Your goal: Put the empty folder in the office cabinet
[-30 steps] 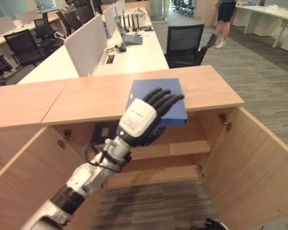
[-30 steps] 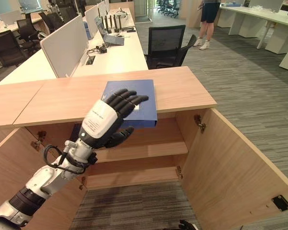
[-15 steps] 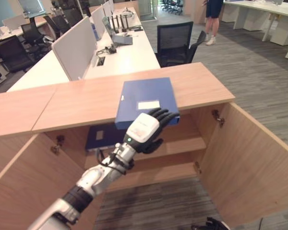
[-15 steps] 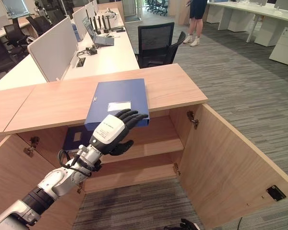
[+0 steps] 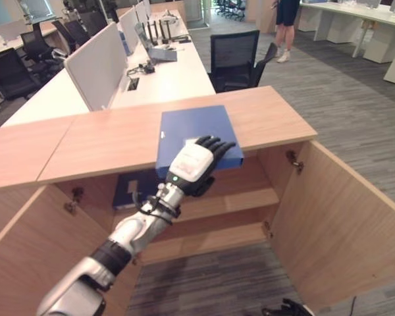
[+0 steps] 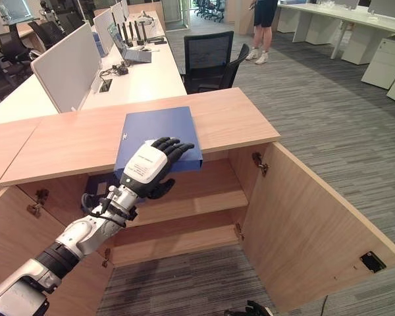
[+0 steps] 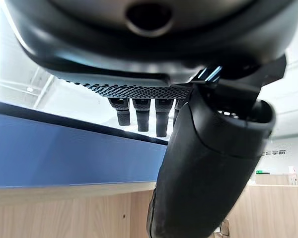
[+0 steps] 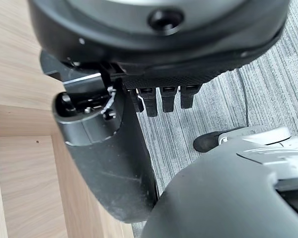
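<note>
The office cabinet [image 5: 151,135] stood across the middle of the head views, a long low unit in light wood with a flat top and both doors swung open toward the robot; the right door [image 5: 342,224] hung wide, the left door [image 5: 33,250] came in at the lower left. Inside, a shelf [image 5: 230,201] ran across the open compartment, and a second blue folder [image 5: 133,189] lay on that shelf at its left end, partly behind the arm. Behind the cabinet ran a row of white desks [image 5: 174,72] with a grey divider screen [image 5: 95,66], and a black office chair [image 5: 236,58] stood just beyond the cabinet top. A person [image 6: 263,26] stood on the grey carpet far back, seen from the waist down. The blue folder [image 5: 194,128] lay flat on the cabinet top near its front edge, its near end overhanging that edge above the open compartment. The left hand [image 5: 192,166] was at that near end: fingers [image 5: 214,146] laid over the top face, thumb in front of the overhanging edge, and the hand was open at the folder's near edge. The left wrist view showed the fingers [image 7: 141,116] past the blue edge and the thumb [image 7: 208,168] hanging free in front of its near side. The right hand [image 8: 114,163] hung low over the carpet beside a wooden panel, fingers relaxed and empty.
</note>
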### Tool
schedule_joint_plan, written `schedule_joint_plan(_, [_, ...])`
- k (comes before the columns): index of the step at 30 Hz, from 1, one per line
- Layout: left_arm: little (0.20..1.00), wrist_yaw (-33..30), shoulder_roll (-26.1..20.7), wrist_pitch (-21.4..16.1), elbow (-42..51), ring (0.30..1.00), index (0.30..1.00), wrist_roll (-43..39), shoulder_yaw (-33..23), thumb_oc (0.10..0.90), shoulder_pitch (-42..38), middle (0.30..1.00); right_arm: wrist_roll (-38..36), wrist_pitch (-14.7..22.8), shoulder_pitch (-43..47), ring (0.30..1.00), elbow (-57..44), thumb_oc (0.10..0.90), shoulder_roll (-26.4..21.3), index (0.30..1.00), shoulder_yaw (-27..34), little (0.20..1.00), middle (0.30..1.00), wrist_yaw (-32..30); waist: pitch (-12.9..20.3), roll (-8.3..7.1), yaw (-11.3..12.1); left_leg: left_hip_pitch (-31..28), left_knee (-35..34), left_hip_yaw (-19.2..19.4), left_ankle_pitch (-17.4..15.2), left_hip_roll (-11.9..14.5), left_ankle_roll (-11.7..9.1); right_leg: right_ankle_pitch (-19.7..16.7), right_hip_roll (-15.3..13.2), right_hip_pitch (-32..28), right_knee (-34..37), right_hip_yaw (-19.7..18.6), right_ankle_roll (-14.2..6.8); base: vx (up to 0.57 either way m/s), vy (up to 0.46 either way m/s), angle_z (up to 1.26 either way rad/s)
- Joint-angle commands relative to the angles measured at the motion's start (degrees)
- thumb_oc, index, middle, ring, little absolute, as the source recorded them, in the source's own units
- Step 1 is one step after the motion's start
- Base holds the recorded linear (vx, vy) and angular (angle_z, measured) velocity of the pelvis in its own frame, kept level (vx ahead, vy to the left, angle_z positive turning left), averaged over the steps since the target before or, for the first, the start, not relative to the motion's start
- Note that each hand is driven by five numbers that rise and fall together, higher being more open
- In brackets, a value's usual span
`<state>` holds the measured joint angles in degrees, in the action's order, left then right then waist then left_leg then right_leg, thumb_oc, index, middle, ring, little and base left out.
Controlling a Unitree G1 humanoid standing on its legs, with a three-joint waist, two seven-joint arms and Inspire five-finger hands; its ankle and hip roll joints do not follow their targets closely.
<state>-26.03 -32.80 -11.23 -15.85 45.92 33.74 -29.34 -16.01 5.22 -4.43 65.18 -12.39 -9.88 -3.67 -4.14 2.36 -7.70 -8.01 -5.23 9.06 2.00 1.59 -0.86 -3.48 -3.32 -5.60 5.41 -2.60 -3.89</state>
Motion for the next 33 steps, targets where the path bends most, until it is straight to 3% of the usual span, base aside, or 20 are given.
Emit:
schedule_joint_plan(1, [0.9,-5.7,-1.37,0.91,-0.82,0.9,0.9,1.37,-2.61,0.8,-13.69,0.9,-0.61,0.89,-0.59,0.9,1.78,0.8,-0.89,0.9,-1.38,0.9,0.9,0.25,1.26,-2.3,-0.16,-2.62,0.23,-0.27,-4.24,4.16,-5.1,1.93,-4.81,-3.05,-0.41,3.0,-5.9,0.0,0.0,0.0])
schedule_joint_plan(33, [0.9,-7.19,-1.6,5.04,-9.87,0.9,0.9,0.65,-3.21,0.8,-15.87,0.9,-1.73,1.01,-0.66,0.9,2.21,0.8,-1.53,0.9,-1.03,0.9,0.9,0.05,1.51,-2.69,-0.52,-3.21,0.23,-0.17,-5.15,4.24,-5.3,2.58,-4.53,-3.41,-0.41,3.17,-6.08,0.0,0.002,0.0])
